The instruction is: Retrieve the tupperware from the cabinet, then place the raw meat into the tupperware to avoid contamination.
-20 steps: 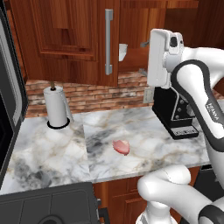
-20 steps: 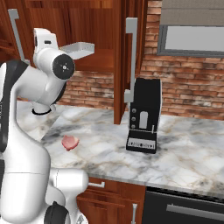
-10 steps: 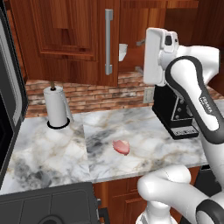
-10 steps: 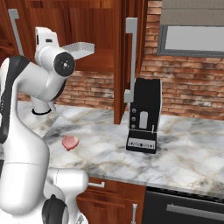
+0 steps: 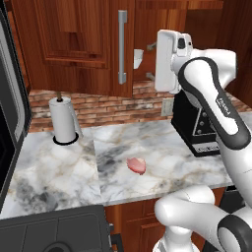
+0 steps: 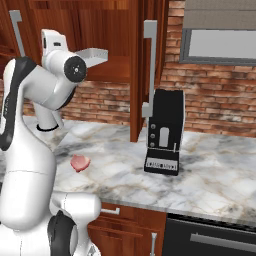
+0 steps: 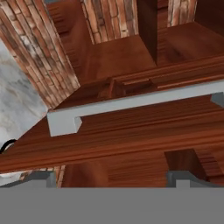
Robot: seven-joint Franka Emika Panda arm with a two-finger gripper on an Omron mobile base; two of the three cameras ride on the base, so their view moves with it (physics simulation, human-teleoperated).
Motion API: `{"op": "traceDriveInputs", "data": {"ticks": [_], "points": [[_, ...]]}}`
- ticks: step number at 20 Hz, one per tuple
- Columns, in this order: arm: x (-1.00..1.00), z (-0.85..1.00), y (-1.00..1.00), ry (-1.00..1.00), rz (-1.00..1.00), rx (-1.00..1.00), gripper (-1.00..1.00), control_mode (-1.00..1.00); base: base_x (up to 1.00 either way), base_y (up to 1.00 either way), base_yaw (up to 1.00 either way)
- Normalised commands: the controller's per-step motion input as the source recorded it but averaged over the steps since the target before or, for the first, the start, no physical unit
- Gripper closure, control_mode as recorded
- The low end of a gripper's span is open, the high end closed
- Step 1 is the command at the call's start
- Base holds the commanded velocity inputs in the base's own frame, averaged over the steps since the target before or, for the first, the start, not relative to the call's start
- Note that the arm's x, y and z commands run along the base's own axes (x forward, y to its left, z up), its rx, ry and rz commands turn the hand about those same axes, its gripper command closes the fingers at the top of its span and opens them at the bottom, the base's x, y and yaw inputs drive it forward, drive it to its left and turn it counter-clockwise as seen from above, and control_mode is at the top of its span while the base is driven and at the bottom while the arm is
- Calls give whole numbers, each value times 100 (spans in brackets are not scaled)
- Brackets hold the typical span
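The whitish tupperware [image 5: 138,58] [image 6: 95,55] sits inside the reddish-brown cabinet [image 5: 74,44] [image 6: 107,30], whose door stands swung out. My gripper [image 5: 150,61] [image 7: 113,179] is raised level with the tupperware, just to its right in the left base view. It is open wide with nothing between its fingers. A silver bar handle [image 7: 131,104] on cabinet wood lies straight ahead in the hand view. The pink raw meat [image 5: 136,165] [image 6: 80,163] lies flat on the marble counter [image 5: 59,172], well below the hand.
A paper-towel roll [image 5: 64,120] stands at the counter's back left. The black coffee machine [image 5: 194,125] [image 6: 165,132] stands on the right against the brick wall. The open cabinet door [image 6: 142,70] juts out edge-on, its handle [image 6: 148,65] facing right.
The hand has moved a little to the left, closer to the tupperware in the cabinet. The fingers have stayed open. The meat has not moved.
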Motion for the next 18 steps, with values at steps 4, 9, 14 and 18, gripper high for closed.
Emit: {"op": "traceDriveInputs", "data": {"ticks": [4, 9, 14, 18], "points": [[26, 0, 14, 0, 3, 0, -100, -100, 0, 0, 0], [27, 0, 8, 0, 3, 0, -100, -100, 0, 0, 0], [29, -4, 4, 0, 3, 0, -100, -100, 0, 0, 0], [20, -6, 0, 0, 3, 0, -100, -100, 0, 0, 0]]}}
